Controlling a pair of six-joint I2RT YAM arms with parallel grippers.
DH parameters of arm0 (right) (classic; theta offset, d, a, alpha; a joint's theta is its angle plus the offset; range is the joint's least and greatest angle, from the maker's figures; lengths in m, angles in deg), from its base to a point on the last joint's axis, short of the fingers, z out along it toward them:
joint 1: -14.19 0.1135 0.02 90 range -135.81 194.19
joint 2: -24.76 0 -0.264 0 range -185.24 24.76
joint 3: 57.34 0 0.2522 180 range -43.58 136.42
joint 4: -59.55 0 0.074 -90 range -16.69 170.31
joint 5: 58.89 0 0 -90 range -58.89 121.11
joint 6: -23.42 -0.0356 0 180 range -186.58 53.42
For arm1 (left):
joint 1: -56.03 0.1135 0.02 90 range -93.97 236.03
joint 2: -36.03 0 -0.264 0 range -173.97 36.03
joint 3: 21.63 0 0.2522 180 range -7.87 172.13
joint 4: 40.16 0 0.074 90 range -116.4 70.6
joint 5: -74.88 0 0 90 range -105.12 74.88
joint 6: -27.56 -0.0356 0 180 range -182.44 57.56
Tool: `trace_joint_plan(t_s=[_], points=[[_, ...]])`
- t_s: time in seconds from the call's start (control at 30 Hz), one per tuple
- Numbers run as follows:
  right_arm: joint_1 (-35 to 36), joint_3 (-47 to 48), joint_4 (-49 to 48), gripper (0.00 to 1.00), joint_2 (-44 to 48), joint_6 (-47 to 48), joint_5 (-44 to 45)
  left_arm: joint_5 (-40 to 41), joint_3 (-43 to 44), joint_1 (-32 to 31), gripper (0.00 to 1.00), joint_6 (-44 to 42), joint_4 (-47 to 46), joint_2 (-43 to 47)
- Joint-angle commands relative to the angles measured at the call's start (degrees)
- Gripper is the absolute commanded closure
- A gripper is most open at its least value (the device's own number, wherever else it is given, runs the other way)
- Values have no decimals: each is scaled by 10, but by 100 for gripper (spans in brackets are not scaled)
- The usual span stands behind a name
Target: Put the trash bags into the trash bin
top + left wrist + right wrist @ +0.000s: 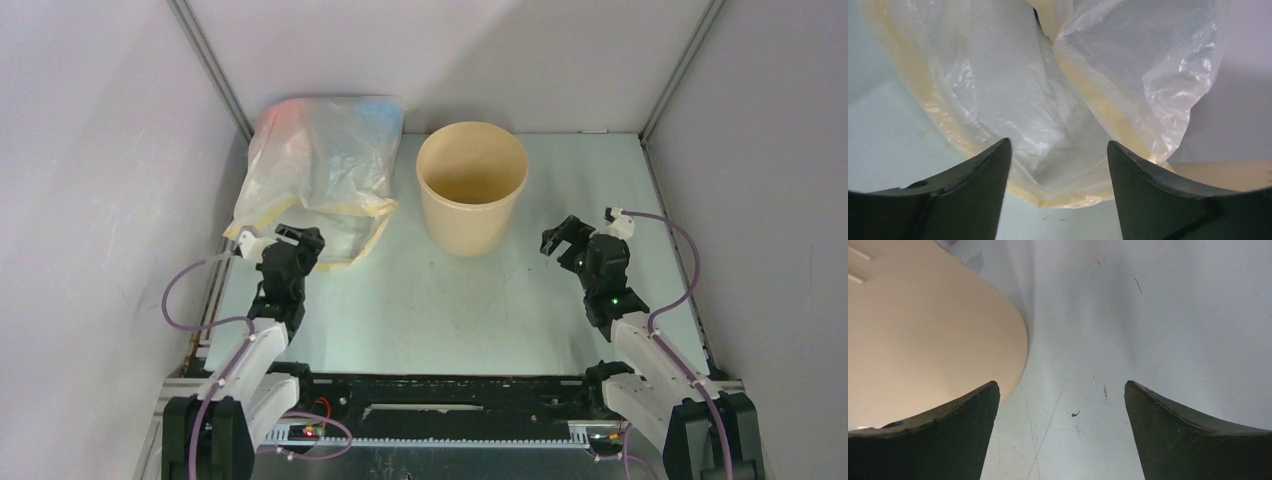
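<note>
No glossy black trash bag shows in any view. The tan trash bin [470, 215] stands upright and looks empty at the back middle of the table; its wall [923, 335] fills the left of the right wrist view. My left gripper [298, 235] is open and empty at the near edge of a translucent clear bag [320, 170], with the bag's yellowish hem just beyond its fingertips [1059, 145]. My right gripper [557, 238] is open and empty just right of the bin, over bare table [1062, 385].
The clear bag [1023, 90], tinted yellow, red and blue, lies crumpled against the back left corner. Grey walls close the left, back and right sides. The table [440, 300] shows bare between the arms and right of the bin.
</note>
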Motion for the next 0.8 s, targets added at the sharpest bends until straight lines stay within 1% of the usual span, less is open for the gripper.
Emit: trace_joint_plan(t_s=[0.0, 0.03, 0.07, 0.1, 0.17, 0.2, 0.3, 0.37, 0.5, 0.63, 0.77], points=[[1, 4, -16, 2, -2, 2, -6, -33, 37, 19, 14, 31, -61, -45], [1, 4, -15, 2, -2, 5, -6, -41, 44, 22, 6, 30, -68, -60], [0, 4, -15, 2, -1, 6, -7, -48, 52, 25, 1, 27, -73, -75], [1, 4, -15, 2, -1, 8, -8, -56, 63, 29, 0, 22, -76, -90], [1, 4, -16, 2, 0, 9, -10, -75, 82, 33, 0, 16, -85, -122], [1, 4, -18, 2, 0, 11, -13, -81, 85, 46, 0, 19, -91, -135], [2, 4, -23, 2, -1, 12, -22, -107, 87, 65, 0, 42, -151, -167], [3, 4, -27, 2, -3, 15, -27, -105, 91, 75, 0, 59, -171, -183], [5, 4, -36, 3, -9, 16, -41, -97, 108, 78, 1, 79, -201, -216], [7, 4, -43, 3, -9, 20, -49, -118, 136, 79, 0, 110, -231, -281], [11, 4, -42, 3, -2, 24, -47, -136, 154, 79, 0, 150, -295, -351]])
